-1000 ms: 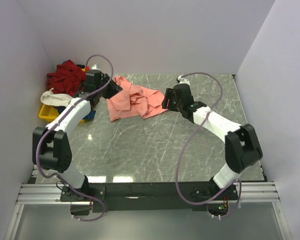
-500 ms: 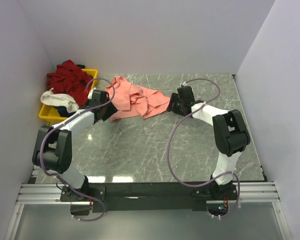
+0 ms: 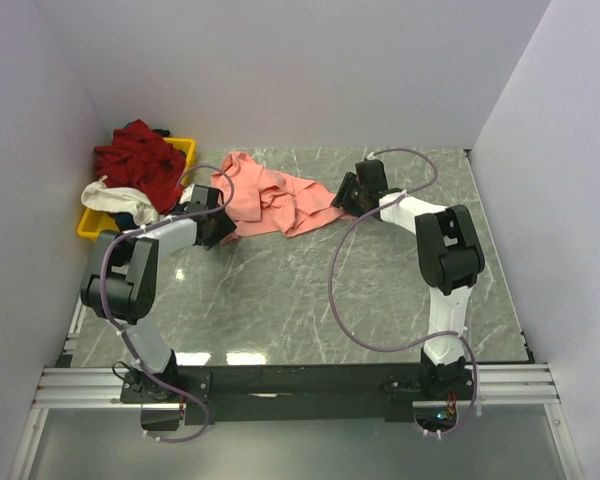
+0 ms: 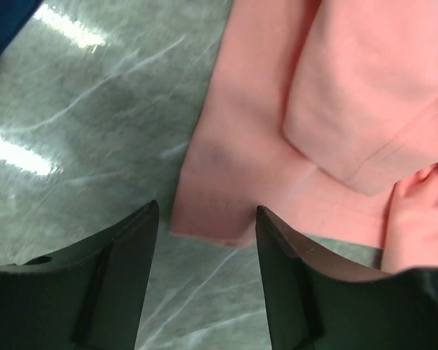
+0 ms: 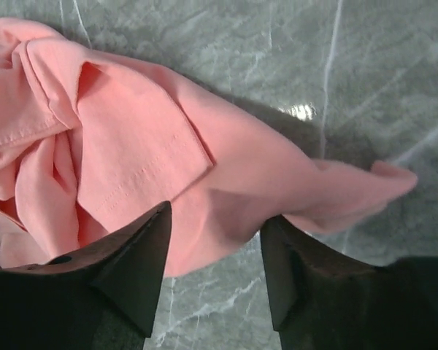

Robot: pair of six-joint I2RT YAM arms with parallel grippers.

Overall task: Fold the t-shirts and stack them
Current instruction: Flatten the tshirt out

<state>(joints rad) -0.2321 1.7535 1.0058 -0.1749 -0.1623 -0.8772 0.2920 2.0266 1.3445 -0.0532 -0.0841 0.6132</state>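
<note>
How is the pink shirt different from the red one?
The pink shirt lies crumpled on the grey table; the red shirt is heaped on the yellow tray. The left gripper and right gripper sit open at the pink shirt's edges; neither touches the red shirt. Both shirts are unfolded.

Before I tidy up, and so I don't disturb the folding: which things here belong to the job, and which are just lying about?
Job: salmon-pink t-shirt; dark red t-shirt; white t-shirt; left gripper and right gripper, both open at the pink cloth's edges.
Lying about: yellow tray under the piled shirts; purple cable.
</note>
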